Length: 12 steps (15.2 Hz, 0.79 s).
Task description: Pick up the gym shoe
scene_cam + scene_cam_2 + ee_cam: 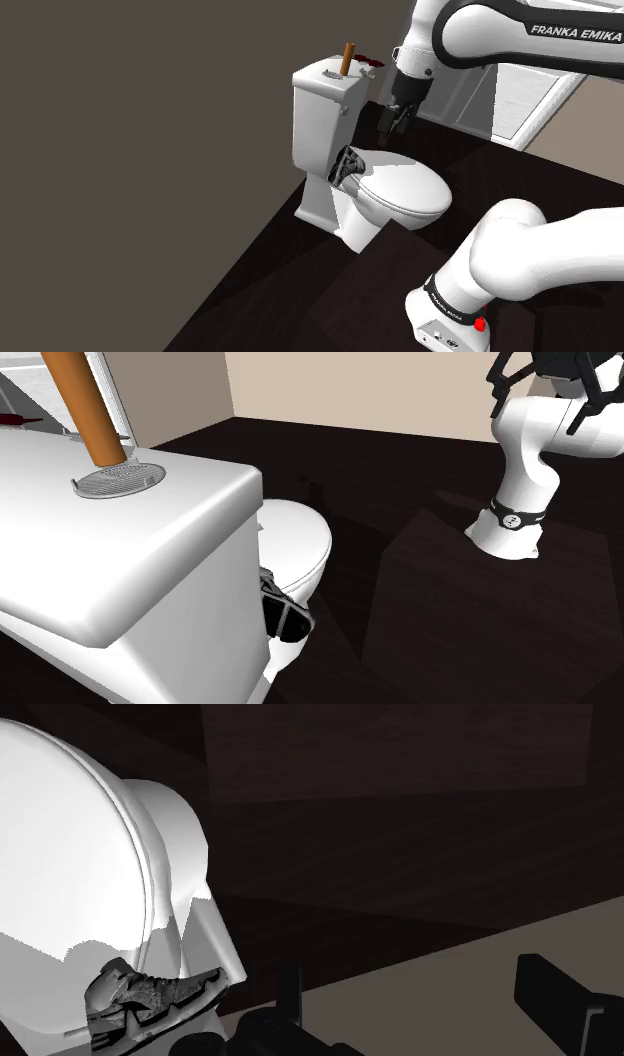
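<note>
End effector open wide, empty. Gym shoe below, off to side. Centre over shoe, descend clear of tank, then close.

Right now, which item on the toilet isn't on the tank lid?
The dark gym shoe: it sits low at the back of the seat, below the tank lid. The brown-handled item and the red thing are up on that lid.

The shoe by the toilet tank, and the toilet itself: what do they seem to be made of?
The shoe looks dark grey and matt, with a creased surface: perhaps fabric or worn leather. The toilet is smooth, shiny white with soft highlights, like glazed ceramic.
</note>
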{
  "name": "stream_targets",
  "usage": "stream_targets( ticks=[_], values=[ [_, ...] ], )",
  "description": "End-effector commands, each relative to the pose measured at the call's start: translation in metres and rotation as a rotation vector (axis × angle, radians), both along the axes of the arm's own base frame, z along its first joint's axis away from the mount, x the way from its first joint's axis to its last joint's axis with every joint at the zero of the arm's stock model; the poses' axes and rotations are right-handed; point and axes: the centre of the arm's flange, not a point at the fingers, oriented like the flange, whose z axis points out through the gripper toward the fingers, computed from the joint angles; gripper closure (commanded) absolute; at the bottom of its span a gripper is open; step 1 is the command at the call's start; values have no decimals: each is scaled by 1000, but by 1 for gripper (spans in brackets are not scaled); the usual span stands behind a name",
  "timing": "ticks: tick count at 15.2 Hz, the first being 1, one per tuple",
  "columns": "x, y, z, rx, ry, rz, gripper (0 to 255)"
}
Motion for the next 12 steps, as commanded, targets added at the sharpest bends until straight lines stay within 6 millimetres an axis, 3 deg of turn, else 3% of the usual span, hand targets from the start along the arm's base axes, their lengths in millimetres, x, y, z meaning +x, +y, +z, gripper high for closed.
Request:
stream_targets(
  ticks=[1,12],
  values=[
    [0,0,0,0,0,0,0],
    [45,-55,-118,39,-169,-310,0]
  ],
)
